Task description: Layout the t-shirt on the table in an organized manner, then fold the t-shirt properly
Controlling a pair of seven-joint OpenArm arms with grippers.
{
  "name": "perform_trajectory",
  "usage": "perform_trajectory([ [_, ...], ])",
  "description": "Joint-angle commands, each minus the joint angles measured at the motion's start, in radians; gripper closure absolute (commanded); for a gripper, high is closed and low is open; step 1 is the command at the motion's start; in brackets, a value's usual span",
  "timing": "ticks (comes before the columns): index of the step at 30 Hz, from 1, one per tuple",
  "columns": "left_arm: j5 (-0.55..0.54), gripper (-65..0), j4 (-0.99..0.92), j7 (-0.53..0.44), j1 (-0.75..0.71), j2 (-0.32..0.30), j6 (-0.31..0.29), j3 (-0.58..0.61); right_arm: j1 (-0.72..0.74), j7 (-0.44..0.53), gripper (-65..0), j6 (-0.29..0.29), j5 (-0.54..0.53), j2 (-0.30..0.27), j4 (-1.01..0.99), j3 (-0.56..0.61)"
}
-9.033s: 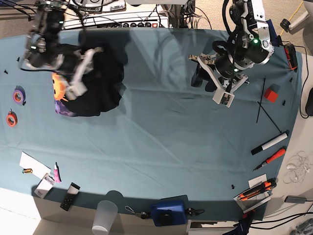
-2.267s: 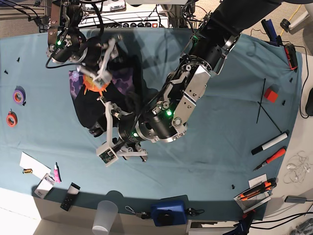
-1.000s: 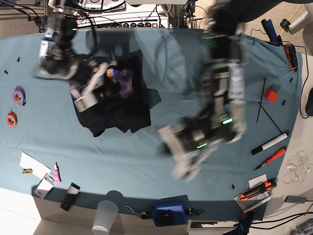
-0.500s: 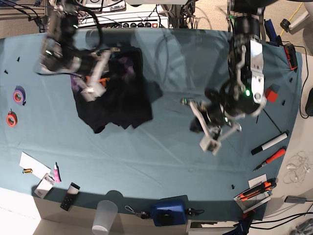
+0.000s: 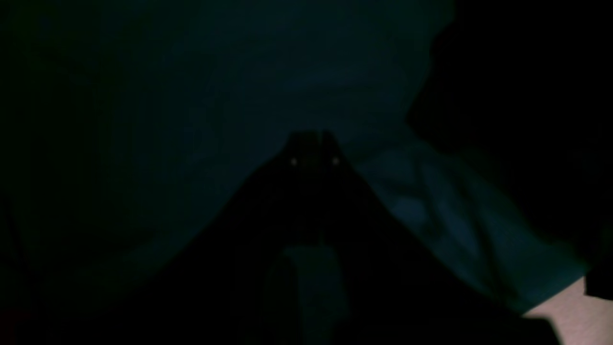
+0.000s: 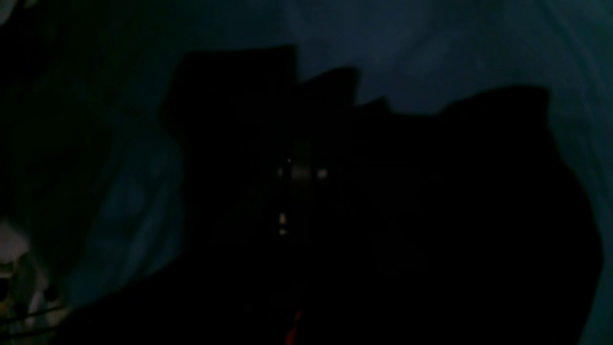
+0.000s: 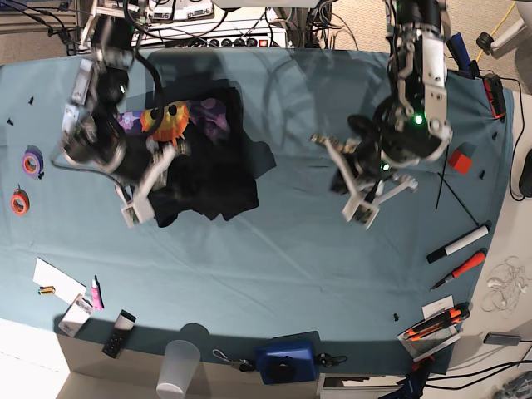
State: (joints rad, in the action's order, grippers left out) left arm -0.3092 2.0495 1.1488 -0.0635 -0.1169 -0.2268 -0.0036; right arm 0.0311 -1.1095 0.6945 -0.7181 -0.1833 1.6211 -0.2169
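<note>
The t-shirt (image 7: pixel 204 162) lies bunched on the worktop (image 7: pixel 274 266), unfolded, with both grippers clenched and the left gripper (image 7: pixel 353 187) empty.

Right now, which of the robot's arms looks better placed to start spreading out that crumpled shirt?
The right one. Its hand hangs at the black t-shirt's edge, while the left hand hovers over bare table, well clear of it.

A robotics lab is indicated: a cloth-covered desk (image 7: pixel 274 274), a power strip (image 7: pixel 237 40) with tangled cables, tape rolls (image 7: pixel 32 163), markers (image 7: pixel 457 243) along the edges.
</note>
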Motion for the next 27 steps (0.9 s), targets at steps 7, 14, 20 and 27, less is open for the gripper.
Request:
perform_trajectory([
  [7,0.018,0.0,0.026,-0.019,-0.042,-0.003,0.009,-0.081,0.034,-0.026,0.0,0.004,0.038,-0.011,-0.157,0.013],
  [14,-0.075,0.0,0.027,-0.019,-0.111,-0.003,-0.045,-0.272,0.021,-0.180,0.0,0.004,-0.161,-0.010,-0.032,-0.090],
  [20,-0.161,0.0,0.027,-0.018,-0.154,-0.002,-0.132,-0.428,-0.029,-0.279,0.0,-0.018,-0.256,-0.011,0.198,-0.280],
  [27,-0.169,0.0,0.027,0.019,-0.220,-0.003,-0.172,-0.538,-0.209,-0.287,0.0,-0.011,-0.322,-0.011,0.323,-0.444],
])
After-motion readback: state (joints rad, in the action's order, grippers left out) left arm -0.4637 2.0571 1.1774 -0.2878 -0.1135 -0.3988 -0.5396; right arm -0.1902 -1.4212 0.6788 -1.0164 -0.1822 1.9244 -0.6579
